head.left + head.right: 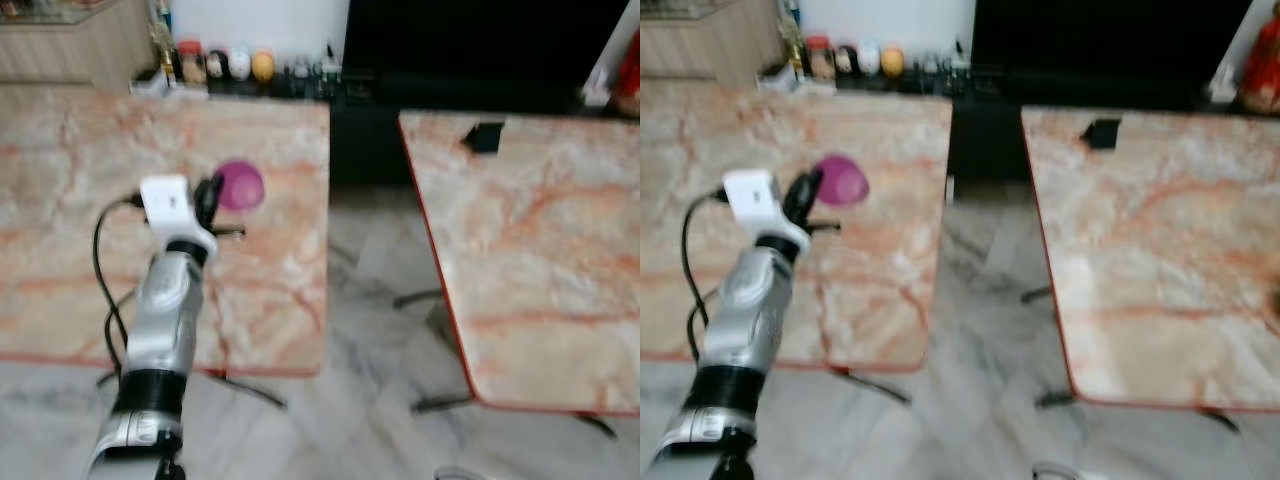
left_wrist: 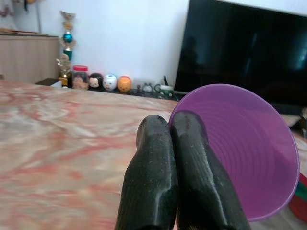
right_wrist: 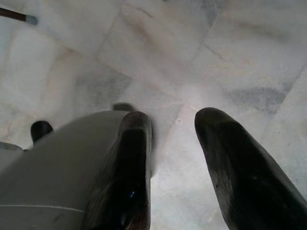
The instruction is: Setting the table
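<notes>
Left eye view: left gripper (image 1: 207, 196) has its jaws pinched thin on the purple bowl (image 1: 240, 185) rim, left of centre above the marble counter (image 1: 280, 290). Tilted bowl could slip. Right gripper (image 3: 172, 158) hangs spread, empty.

A home living or dining room. Beyond the left pincer (image 1: 205, 195) a low cabinet (image 2: 26, 57) and a big dark television (image 2: 244, 52) stand against a white wall, with small ornaments (image 2: 103, 81) lined up beside them. Two marble-patterned tables (image 1: 520, 250) stand on a marble-tiled floor (image 3: 158, 43).
</notes>
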Available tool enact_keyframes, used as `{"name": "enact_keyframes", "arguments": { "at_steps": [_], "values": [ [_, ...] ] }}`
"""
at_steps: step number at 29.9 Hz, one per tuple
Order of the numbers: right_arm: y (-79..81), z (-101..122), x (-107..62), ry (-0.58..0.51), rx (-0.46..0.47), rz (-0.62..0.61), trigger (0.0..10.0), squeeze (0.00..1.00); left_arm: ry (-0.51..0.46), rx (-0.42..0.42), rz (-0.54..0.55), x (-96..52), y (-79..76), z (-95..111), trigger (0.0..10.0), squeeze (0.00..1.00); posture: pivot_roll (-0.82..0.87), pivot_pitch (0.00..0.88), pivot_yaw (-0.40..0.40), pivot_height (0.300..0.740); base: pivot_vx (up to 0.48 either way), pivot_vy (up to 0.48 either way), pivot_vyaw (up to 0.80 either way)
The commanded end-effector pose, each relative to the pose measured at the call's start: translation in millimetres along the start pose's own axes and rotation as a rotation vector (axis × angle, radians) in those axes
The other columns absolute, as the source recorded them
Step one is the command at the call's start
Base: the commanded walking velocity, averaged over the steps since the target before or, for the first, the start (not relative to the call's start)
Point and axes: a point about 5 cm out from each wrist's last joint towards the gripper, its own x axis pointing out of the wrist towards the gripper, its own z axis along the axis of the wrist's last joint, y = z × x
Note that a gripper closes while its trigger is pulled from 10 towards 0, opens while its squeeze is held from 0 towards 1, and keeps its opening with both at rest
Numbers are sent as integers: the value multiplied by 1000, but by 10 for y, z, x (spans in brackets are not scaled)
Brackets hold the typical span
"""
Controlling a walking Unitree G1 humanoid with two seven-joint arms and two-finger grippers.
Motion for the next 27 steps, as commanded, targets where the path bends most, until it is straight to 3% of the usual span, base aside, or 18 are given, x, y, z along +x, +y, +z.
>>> {"name": "enact_keyframes", "arguments": {
  "at_steps": [1,27],
  "values": [
    [-63,-16,-13,5,2,-18,10000,0,-13,-17,-28,37,-97,39,10000,0,-3,0,-16,736,0,-469,0],
    [-75,-48,-27,3,2,-23,10000,0,-25,-15,-38,53,-102,73,10000,0,-8,0,-17,736,0,-466,0]
  ]
}}
